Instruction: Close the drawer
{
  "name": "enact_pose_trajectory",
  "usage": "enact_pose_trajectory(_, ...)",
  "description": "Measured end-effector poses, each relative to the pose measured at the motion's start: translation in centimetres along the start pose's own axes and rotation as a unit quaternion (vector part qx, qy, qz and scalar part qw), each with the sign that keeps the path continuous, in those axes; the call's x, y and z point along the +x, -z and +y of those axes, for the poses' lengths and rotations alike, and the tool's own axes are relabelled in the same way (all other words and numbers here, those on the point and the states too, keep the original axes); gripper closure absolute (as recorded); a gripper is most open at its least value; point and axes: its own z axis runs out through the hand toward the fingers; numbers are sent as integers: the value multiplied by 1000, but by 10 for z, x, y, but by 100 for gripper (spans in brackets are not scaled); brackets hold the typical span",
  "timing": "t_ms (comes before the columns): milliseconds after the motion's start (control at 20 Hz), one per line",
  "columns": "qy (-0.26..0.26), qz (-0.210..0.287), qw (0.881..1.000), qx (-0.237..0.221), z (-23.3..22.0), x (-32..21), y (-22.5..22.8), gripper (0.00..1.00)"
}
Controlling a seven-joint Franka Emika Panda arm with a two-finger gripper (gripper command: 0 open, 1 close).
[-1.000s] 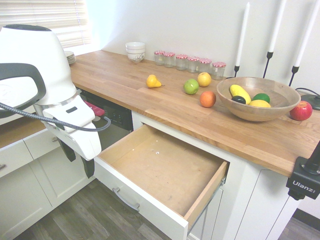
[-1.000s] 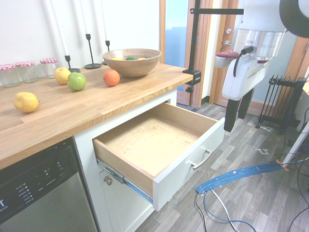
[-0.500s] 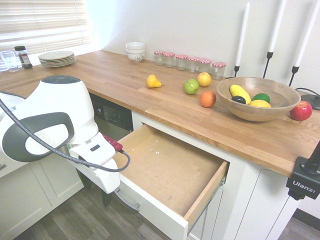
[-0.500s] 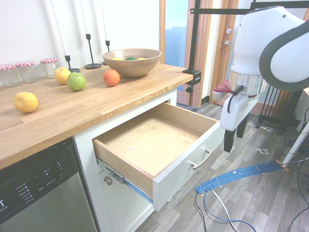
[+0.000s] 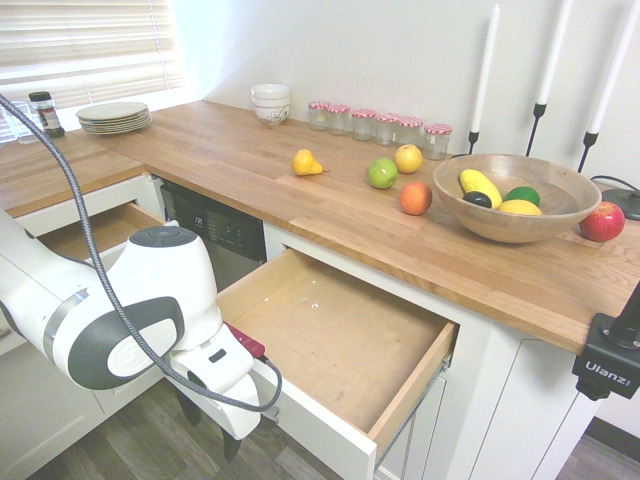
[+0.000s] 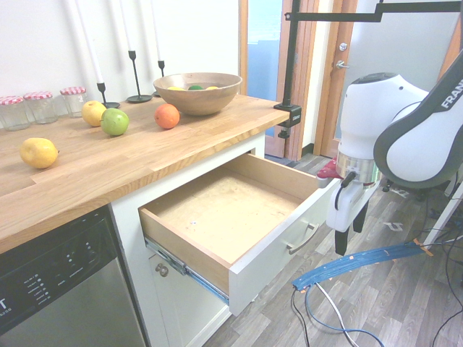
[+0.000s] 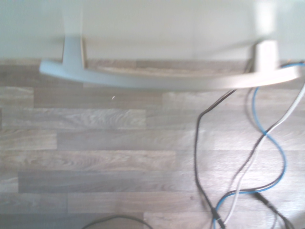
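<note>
Over the grey wood floor (image 6: 383,230), the gripper (image 6: 350,233) hangs in front of the drawer front, its two fingers apart – nothing between them. The drawer (image 6: 230,210) juts well out beneath the worktop (image 6: 130,152), its bar handle (image 6: 303,238) free. The step in hand looks like lining up – next calls for a straight, steady push inward against the front.

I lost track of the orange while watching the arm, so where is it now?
In the first exterior view, the orange sits on the wooden counter, just left of the big bowl.
</note>
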Motion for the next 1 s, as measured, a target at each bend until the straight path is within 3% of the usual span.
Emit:
enact_pose_trajectory(200,4,-13,1000,1,-6,-4,-28,100)
enact_pose_trajectory(400,-1,4,1000,22,-9,2,-41,100)
enact_pose_trajectory(1000,-2,1,1000,31,-11,-3,-52,100)
